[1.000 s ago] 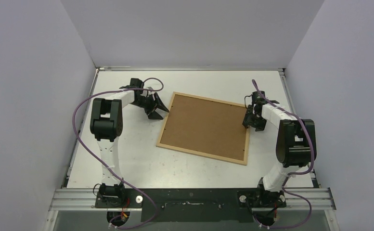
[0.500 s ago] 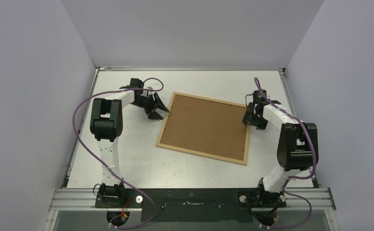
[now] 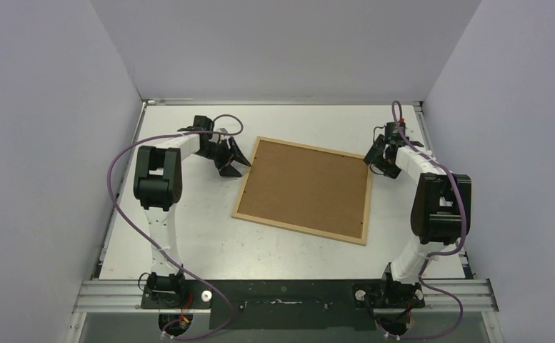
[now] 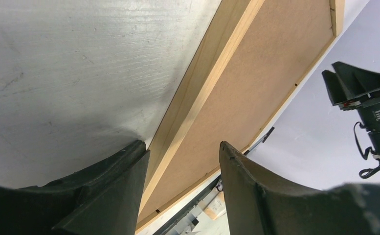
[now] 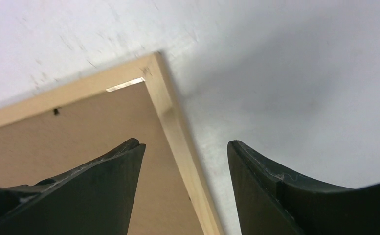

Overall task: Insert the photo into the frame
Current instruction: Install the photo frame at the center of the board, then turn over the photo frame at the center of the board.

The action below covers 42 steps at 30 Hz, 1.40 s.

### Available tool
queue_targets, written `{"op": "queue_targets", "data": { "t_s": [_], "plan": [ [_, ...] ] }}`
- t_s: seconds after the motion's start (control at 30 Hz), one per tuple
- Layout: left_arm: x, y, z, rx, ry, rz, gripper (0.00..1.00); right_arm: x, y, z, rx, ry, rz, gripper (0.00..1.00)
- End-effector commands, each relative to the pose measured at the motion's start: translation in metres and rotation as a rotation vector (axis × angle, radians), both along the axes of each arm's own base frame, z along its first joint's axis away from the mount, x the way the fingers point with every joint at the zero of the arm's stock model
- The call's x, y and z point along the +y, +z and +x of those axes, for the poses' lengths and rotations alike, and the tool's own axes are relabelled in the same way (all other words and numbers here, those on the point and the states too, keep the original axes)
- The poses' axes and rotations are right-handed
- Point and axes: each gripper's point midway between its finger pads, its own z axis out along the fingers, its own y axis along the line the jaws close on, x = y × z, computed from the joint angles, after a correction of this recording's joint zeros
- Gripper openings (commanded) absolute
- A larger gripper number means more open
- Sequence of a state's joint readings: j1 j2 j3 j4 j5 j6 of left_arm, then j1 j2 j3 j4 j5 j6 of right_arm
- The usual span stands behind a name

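Either side of the frame, arms elbowed inward, left gripper and right gripper spread, empty.

Tabletop: flat, matte white, with fine dark scuffs and scratches seen close in the wrist views. Left wall, back wall, right wall: plain pale lavender-grey panels, closing the tabletop in on three sides. Metal trim strip: thin and silver, running along the far edge where the tabletop meets the back wall. Aluminium rail: spans the near edge, with a black plate at its middle. Light: even and diffuse, casting soft shadows.
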<state>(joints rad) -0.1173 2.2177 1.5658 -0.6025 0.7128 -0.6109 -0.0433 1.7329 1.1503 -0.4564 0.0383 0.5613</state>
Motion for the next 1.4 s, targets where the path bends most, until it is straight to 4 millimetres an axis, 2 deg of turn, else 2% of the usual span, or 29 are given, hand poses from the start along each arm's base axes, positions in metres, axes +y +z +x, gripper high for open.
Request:
{"op": "queue_targets", "data": {
  "t_s": [0.0,0.27,0.43,0.5,0.6,0.73,0.87,0.93,1.0,1.1,1.23,1.37],
  "plan": [
    [0.015,-0.012,0.009,-0.069,0.001,0.101,0.55,0.003,0.024,0.054,-0.147,-0.008,0.009,0.65],
    [0.016,-0.006,0.012,-0.091,-0.023,0.114,0.54,0.018,0.012,0.085,-0.115,0.089,-0.002,0.68],
    [0.022,0.0,0.005,-0.092,-0.036,0.146,0.54,0.04,0.017,0.102,-0.114,0.195,-0.037,0.67],
    [0.026,0.004,0.001,-0.094,-0.04,0.17,0.54,0.054,0.009,0.106,-0.082,0.269,-0.032,0.68],
    [0.035,0.015,-0.005,-0.108,-0.035,0.218,0.54,0.065,0.012,0.115,-0.039,0.339,-0.065,0.65],
    [0.056,0.037,-0.012,-0.156,0.003,0.309,0.56,0.083,0.036,0.112,-0.046,0.433,-0.138,0.63],
    [0.078,0.069,-0.022,-0.24,0.045,0.404,0.6,0.123,0.061,0.081,-0.065,0.667,-0.211,0.62],
    [0.086,0.084,-0.028,-0.282,0.062,0.444,0.64,0.143,0.06,0.055,-0.044,0.807,-0.259,0.62],
    [0.096,0.098,-0.034,-0.32,0.088,0.487,0.73,0.163,0.051,0.025,0.013,0.949,-0.277,0.62],
    [0.109,0.115,-0.045,-0.368,0.122,0.551,0.96,0.188,0.039,-0.021,0.084,1.169,-0.293,0.6],
    [0.127,0.128,-0.058,-0.389,0.176,0.618,0.97,0.221,0.035,-0.075,0.1,1.432,-0.331,0.6],
    [0.141,0.139,-0.066,-0.383,0.236,0.619,0.97,0.242,0.025,-0.12,0.166,1.619,-0.314,0.6]
  ]
}}
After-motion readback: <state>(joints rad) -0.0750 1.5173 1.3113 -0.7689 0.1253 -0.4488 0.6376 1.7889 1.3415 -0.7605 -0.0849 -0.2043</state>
